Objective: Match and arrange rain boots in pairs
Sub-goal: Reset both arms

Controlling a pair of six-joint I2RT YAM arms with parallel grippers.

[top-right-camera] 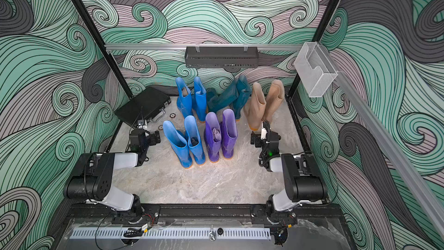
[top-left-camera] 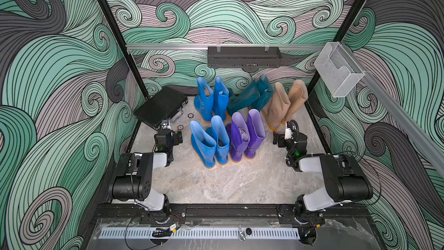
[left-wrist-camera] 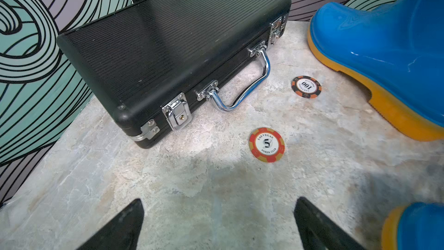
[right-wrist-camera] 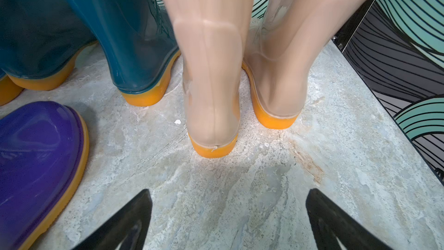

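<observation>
Marbled grey tabletop (top-left-camera: 216,183) lies bare nearest the arm bases, inside walls printed with green and mauve swirls. Just beyond that bare stretch the left gripper (left-wrist-camera: 218,200) hangs low with its jaws spread wide and nothing between them. It faces a black case (left-wrist-camera: 168,51) and two poker chips (left-wrist-camera: 266,145) lying flat beside the case's handle. The right gripper (right-wrist-camera: 229,191) is likewise spread and empty, and points at the heels of the beige pair (right-wrist-camera: 211,87). Between the two arms stand the rain boots in two rows. The near blue pair (top-left-camera: 203,145) and the purple pair (top-left-camera: 240,138) form the front row, side by side and upright. Behind them come the far blue pair (top-left-camera: 205,99), the teal pair (top-left-camera: 245,97) and the beige boots at the right end. Colours already sit together, though one teal boot tilts steeply across its mate and the beige shafts lean. These boots look light and hollow, with glossy rubber that will likely slip under flat pads. The tall shafts should bend and fold if squeezed mid-height. A better hold is probably over the top rim, one finger inside the opening, or low at the stiffer heel just above the orange sole.
</observation>
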